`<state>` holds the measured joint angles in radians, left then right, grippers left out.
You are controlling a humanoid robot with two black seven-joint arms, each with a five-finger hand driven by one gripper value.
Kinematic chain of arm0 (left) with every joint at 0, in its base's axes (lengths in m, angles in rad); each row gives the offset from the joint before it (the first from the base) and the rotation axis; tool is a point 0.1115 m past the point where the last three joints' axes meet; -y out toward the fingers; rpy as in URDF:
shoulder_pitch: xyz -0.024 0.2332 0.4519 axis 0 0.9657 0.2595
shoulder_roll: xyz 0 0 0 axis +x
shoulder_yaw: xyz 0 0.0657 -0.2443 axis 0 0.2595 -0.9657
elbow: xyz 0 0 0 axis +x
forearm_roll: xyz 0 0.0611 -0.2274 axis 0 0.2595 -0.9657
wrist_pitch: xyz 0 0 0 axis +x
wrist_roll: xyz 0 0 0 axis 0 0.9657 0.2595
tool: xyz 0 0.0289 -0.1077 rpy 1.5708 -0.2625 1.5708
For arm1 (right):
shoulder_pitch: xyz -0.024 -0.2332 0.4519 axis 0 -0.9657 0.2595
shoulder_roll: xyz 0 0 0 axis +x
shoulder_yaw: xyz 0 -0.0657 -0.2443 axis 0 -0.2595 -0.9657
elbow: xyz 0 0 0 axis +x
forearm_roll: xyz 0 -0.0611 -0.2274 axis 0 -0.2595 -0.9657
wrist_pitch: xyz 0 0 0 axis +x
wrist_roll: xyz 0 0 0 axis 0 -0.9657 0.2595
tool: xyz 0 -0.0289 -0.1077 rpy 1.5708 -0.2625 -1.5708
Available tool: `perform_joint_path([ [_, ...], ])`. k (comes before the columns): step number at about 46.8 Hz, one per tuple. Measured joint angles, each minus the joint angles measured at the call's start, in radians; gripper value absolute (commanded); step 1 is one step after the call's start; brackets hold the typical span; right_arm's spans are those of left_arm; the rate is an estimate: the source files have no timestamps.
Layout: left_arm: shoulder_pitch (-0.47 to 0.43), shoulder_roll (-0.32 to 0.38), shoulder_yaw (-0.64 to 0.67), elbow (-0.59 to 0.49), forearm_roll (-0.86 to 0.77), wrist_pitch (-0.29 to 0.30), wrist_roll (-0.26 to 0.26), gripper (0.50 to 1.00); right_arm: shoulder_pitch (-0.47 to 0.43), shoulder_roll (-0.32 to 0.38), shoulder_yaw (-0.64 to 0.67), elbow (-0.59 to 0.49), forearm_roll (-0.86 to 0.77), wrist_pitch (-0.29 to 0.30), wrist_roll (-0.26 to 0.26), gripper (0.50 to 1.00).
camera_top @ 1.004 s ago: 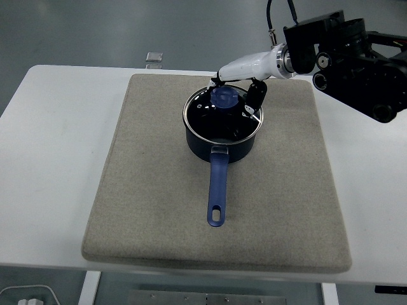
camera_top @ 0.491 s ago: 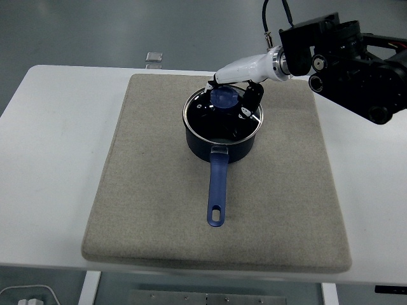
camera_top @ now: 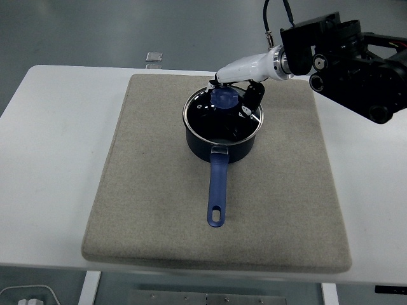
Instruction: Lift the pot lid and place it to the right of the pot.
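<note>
A dark blue pot (camera_top: 222, 141) stands on a grey mat (camera_top: 159, 190), its blue handle (camera_top: 217, 190) pointing toward the near edge. A glass lid (camera_top: 216, 117) with a blue knob (camera_top: 224, 96) sits on the pot. My right hand (camera_top: 245, 89) reaches in from the upper right, its white and black fingers (camera_top: 254, 98) curled around the knob from above and from the right. The lid still rests level on the pot's rim.
The mat covers most of the white table (camera_top: 51, 159). A small clear object (camera_top: 153, 58) lies at the table's far edge. Bare mat (camera_top: 292, 165) lies to the right of the pot. The left arm does not show.
The right hand has shifted slightly left and settled around the knob. Pot and lid have not moved.
</note>
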<state>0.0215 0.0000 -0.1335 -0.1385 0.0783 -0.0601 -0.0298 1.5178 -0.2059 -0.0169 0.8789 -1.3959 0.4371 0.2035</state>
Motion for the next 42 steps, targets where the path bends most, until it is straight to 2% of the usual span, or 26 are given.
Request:
perform_joint_path([
  [8,0.0,0.0,0.0,0.0,0.0,0.0,0.0,1.0,0.001,-0.001,0.0,0.0,-0.007,-0.001,0.001,0.762],
  [38,0.0,0.0,0.0,-0.001,0.0,0.0,0.0,1.0,0.001,0.0,0.0,-0.003,-0.012,0.002,0.014,0.76],
  [41,0.0,0.0,0.0,0.0,0.0,0.0,0.0,1.0,0.001,0.0,0.0,-0.002,-0.012,0.004,0.014,0.748],
  [42,0.0,0.0,0.0,0.0,0.0,0.0,0.0,1.0,0.001,0.0,0.0,-0.002,-0.012,0.004,0.014,0.725],
])
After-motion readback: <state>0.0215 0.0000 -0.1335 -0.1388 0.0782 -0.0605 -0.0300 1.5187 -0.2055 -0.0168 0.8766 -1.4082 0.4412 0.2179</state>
